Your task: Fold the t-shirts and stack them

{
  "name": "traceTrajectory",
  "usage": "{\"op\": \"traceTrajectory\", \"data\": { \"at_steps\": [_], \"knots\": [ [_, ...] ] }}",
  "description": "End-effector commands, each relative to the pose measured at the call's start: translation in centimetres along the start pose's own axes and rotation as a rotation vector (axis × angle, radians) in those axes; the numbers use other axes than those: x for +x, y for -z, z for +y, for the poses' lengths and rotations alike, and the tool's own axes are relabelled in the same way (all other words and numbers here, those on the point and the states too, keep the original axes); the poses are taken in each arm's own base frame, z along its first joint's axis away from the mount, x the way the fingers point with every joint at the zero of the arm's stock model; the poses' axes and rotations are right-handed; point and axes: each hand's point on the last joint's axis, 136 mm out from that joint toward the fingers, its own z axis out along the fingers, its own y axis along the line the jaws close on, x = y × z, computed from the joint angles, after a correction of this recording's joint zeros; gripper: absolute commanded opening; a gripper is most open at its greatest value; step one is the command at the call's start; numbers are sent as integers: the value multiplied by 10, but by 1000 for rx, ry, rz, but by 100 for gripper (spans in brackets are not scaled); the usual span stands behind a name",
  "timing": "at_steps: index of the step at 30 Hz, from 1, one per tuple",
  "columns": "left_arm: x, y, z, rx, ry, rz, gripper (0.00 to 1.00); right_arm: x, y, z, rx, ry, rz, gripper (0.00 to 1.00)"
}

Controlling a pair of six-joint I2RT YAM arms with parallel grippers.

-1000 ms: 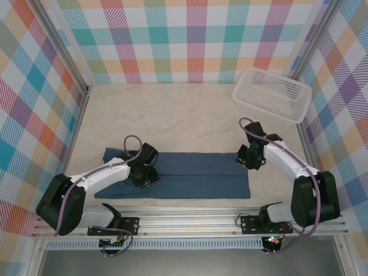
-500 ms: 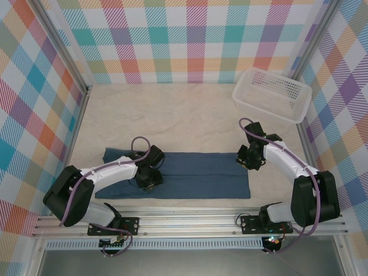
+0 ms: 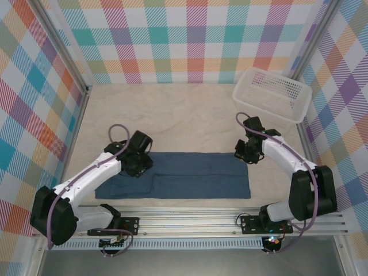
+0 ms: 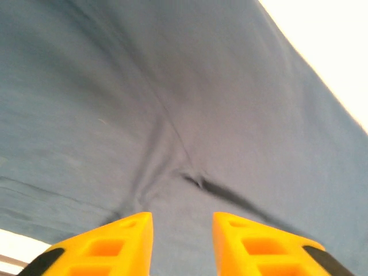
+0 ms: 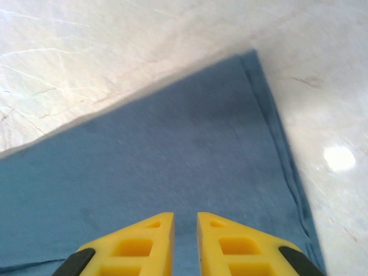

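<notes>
currently: white perforated basket (image 3: 273, 95) sits in the far right corner of the table (image 3: 172, 115), close behind the right arm. its holed floor is visible across the whole inside.

t-shirt (image 3: 195, 178): plain dark slate-blue, matte, no print seen. it is folded into one long flat band lying left to right on the table, near the arm bases. long edges are roughly straight, and a lengthwise fold line runs along the middle. the left end looks less tidy, with a darker overlapping layer.

left gripper (image 3: 137, 164): over the far edge of the band near its left end. in the left wrist view the orange fingers (image 4: 115, 241) stand narrowly apart with cloth showing in the gap. creases in the fabric converge just ahead of the tips. cannot tell whether the tips touch the cloth; nothing seen pinched.

right gripper (image 3: 244, 154): above the far right corner of the band. in the right wrist view the yellow fingers (image 5: 144, 244) leave only a slim gap and grip nothing. the cloth below lies flat, its hemmed corner just ahead on the pale table surface.
</notes>
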Motion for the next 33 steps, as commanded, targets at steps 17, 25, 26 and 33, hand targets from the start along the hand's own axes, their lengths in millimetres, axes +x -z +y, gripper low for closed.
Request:
{"op": "traceTrajectory", "data": {
  "at_steps": [17,25,26,33],
  "knots": [
    [-119,-116,-20,-201,260,59,23,34,-57,-38,201,-195,226,13],
    [-198,-159,-219,150,122,30,26,58,-56,-31,199,-287,263,15],
    [-201,-163,-238,181,110,27,26,62,-55,-28,199,-292,266,15],
    [-175,-197,-326,354,97,71,28,117,-60,5,223,-270,331,16]
  ]
}}
